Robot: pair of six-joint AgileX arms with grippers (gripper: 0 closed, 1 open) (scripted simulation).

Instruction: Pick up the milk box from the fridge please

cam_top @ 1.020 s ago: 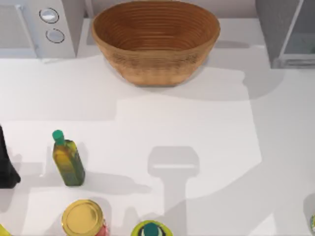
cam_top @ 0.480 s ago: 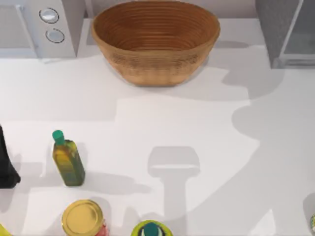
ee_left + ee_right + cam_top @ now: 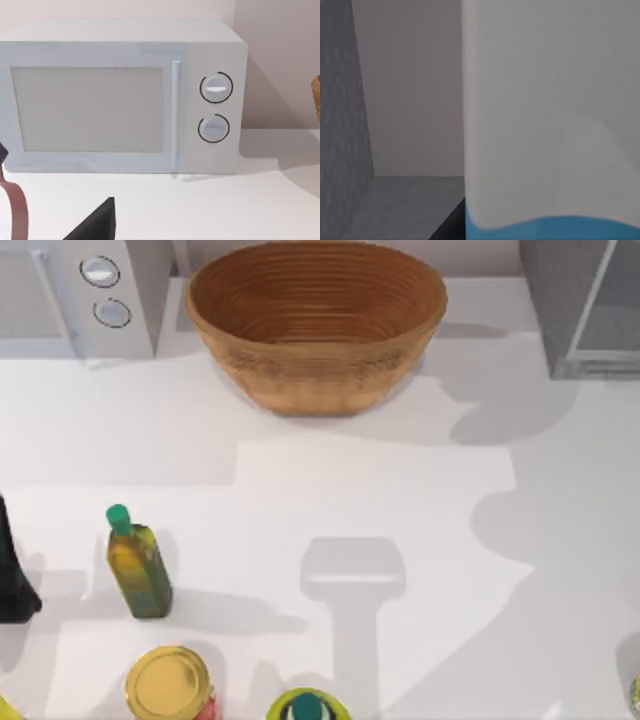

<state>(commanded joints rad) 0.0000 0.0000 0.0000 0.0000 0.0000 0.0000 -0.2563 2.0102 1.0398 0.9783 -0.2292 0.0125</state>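
Top view: fridge (image 3: 585,305) sits at the table's 1 o'clock corner, grey cabinet with the paler blue-grey panel facing the table. Woven basket (image 3: 316,322) at 12 o'clock. Microwave (image 3: 85,295) at 11 o'clock, two round knobs on its front. White table (image 3: 330,480) is bare through the middle, crossed by broad shadows.

Oil bottle (image 3: 137,562) stands at about 8 o'clock, green cap up, slightly tilted. Near it at 7 o'clock: a jar with a yellow lid (image 3: 168,682), and at 6 o'clock a green-capped item (image 3: 306,707) cut off by the edge. Left arm is parked at 9 o'clock, dark body (image 3: 14,575) at the table's left edge.

Right wrist view: milk box (image 3: 552,117) is very close to the camera, white face with a light blue band along the low edge. It stands inside the fridge, grey speckled side wall (image 3: 342,120) and pale back wall behind it, grey floor below. A dark sliver (image 3: 451,222) touches the carton's lower edge; cannot tell whether it is a finger. Right fingers: cannot tell if released or clamped on the carton.

Left wrist view: microwave front (image 3: 122,97) square on, door handle and both knobs visible, a dark wedge (image 3: 97,225) low in front of it. Left fingers: cannot tell either.
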